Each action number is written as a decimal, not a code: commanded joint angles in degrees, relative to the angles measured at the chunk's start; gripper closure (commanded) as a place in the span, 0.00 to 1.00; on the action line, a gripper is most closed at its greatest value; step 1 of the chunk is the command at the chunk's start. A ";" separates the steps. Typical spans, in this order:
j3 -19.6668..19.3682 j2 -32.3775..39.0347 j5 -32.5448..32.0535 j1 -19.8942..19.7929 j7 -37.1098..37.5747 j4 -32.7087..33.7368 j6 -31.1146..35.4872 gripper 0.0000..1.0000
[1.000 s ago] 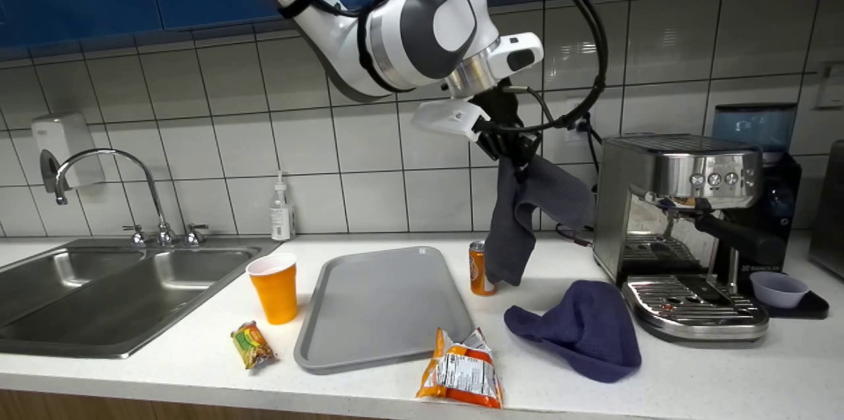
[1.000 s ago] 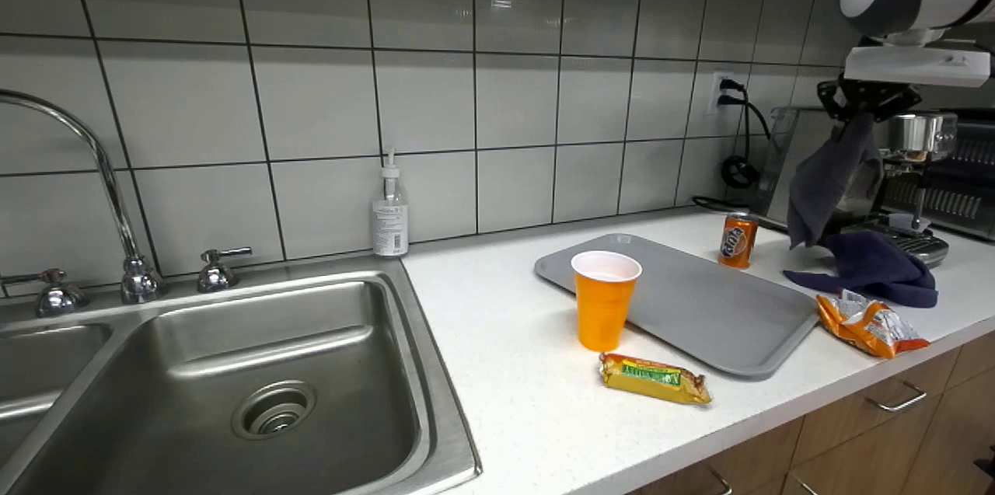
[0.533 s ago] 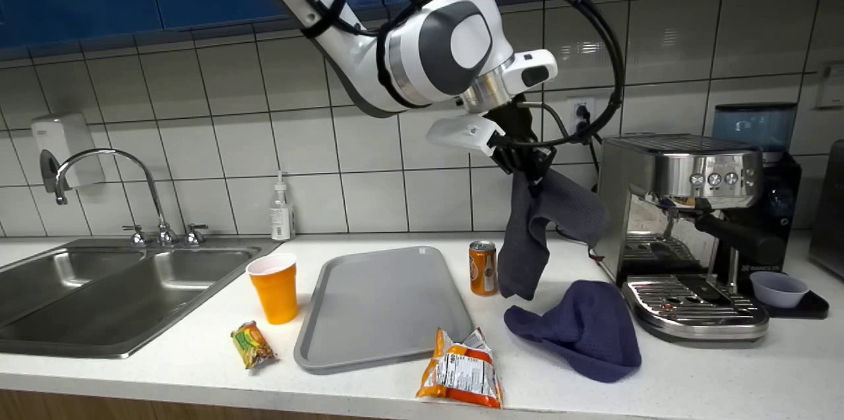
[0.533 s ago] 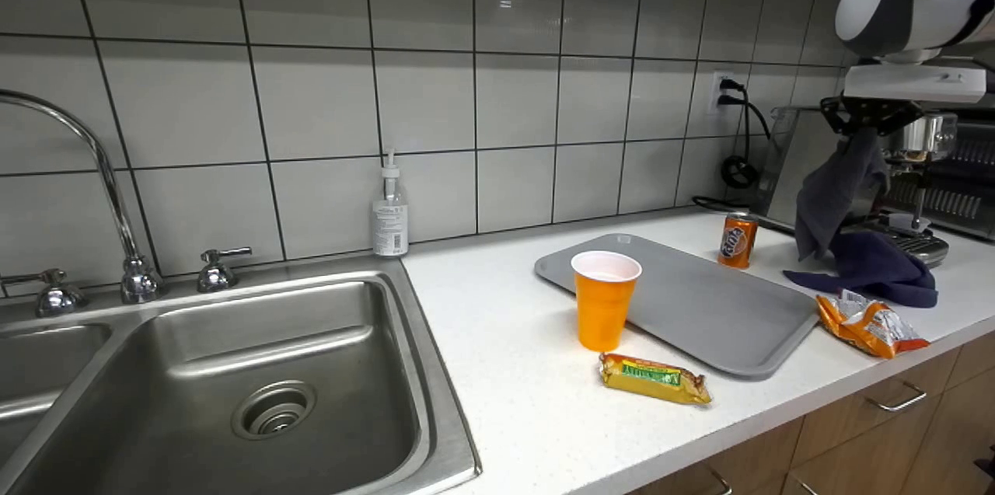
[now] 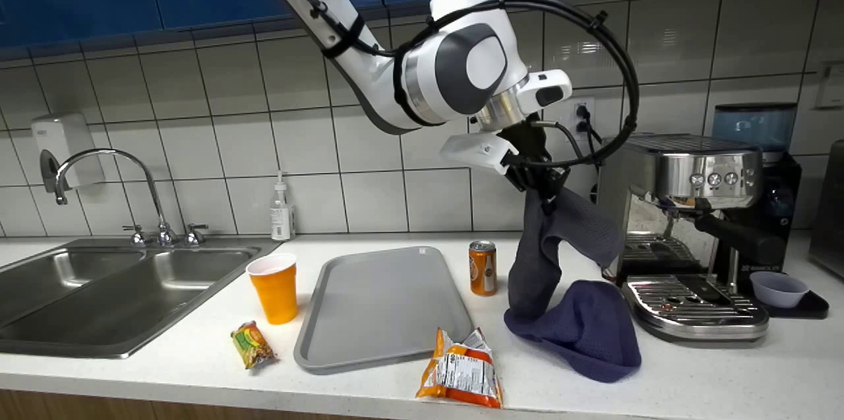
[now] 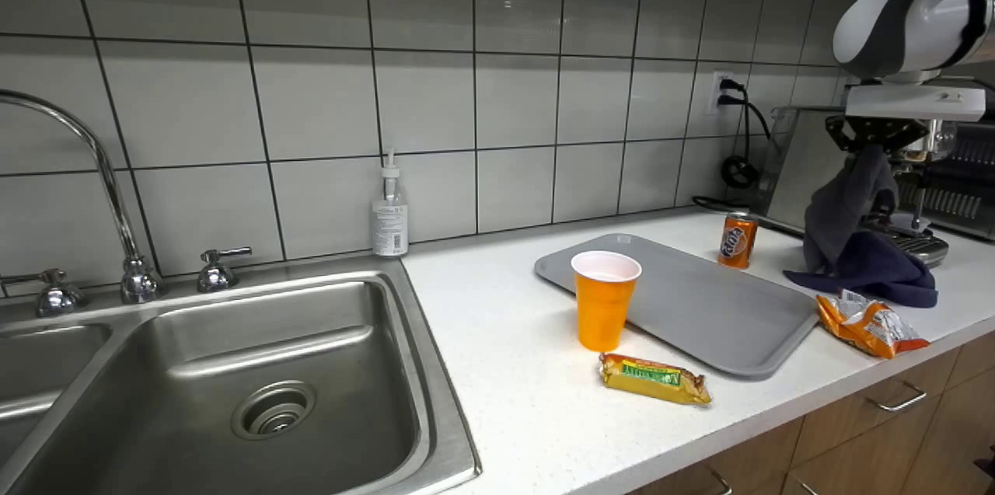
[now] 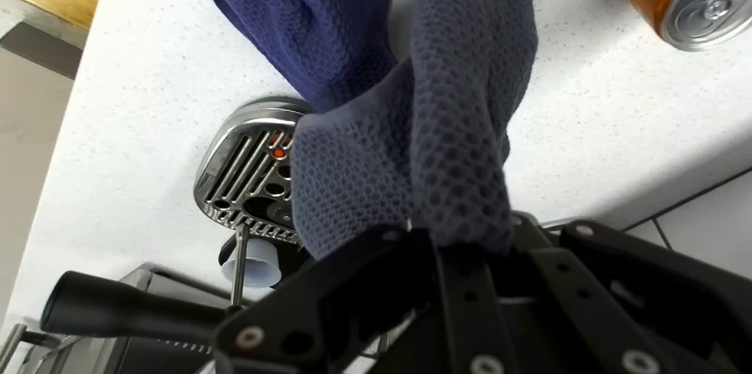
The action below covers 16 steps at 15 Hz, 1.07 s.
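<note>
White countertop (image 5: pixel 692 374) below, gray cloth (image 5: pixel 541 252) hangs lengthwise downward.

Slate-grey honeycomb cloth (image 7: pixel 464 86), purple-blue cloth (image 5: pixel 580 334)
Orange cup (image 6: pixel 602 308) with white inside, grey tray (image 6: pixel 699 305), orange can (image 5: pixel 483 268) with silver top (image 7: pixel 711 5), white counter (image 7: pixel 153 86) flecked grey.

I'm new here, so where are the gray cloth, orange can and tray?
Gray cloth (image 7: pixel 464 80), wrist view: its hanging fold.
Orange can (image 6: pixel 737 241), in an exterior view: its side.
Tray (image 5: pixel 388 308), in an exterior view: its bare middle.
</note>
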 commanded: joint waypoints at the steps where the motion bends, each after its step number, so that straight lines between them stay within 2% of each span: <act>1: 0.51 2.05 1.22 -1.28 0.04 2.44 -1.86 0.98; 14: -0.50 5.18 1.52 -1.37 0.73 2.39 -2.81 0.98; 15: -0.71 5.14 1.44 -1.21 0.98 2.34 -2.83 0.69; 16: -0.80 5.04 1.46 -1.16 1.10 2.31 -2.82 0.68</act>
